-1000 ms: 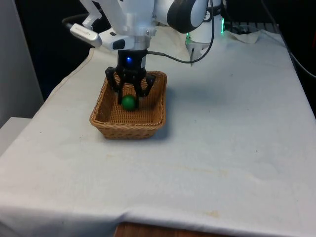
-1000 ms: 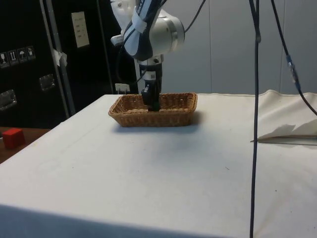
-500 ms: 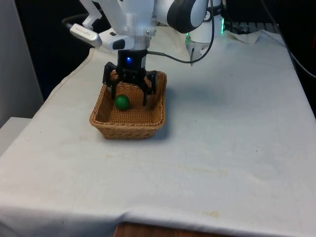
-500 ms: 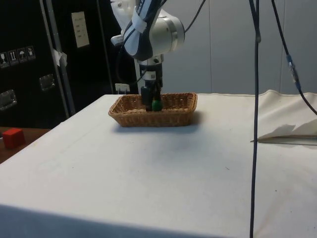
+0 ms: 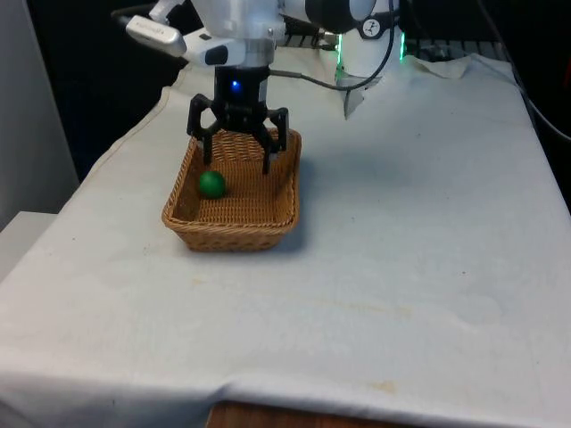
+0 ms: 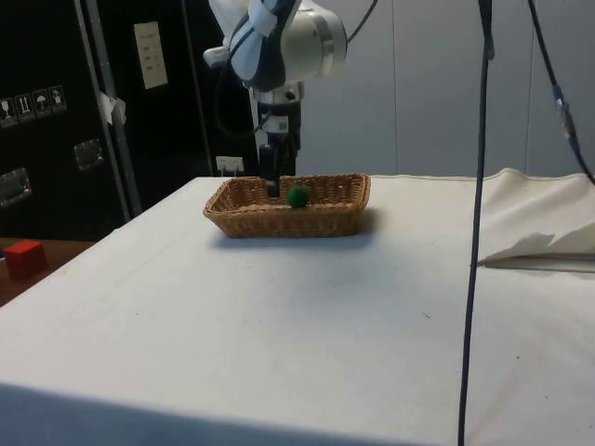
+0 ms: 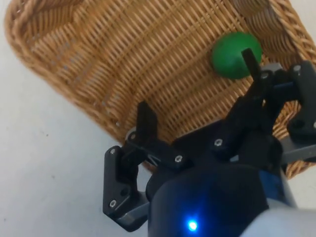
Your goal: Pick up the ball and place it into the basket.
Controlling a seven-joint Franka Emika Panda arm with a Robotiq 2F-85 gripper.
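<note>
The green ball lies on the floor of the wicker basket, near the wall on the front view's left. It also shows over the basket's rim in the side view as the ball, and in the wrist view as the ball. My gripper hangs open above the basket's far half, its fingers spread wide with nothing between them. It stands clear of the ball. From the side, the gripper hangs just above the basket.
The basket sits toward the far end of the white-clothed table. A black cable hangs down in the side view. A small red block sits off the table beside the dark cabinets.
My gripper opened and let go of the ball, then rose above the basket. The ball dropped and rolled toward the front view's left inside the basket.
</note>
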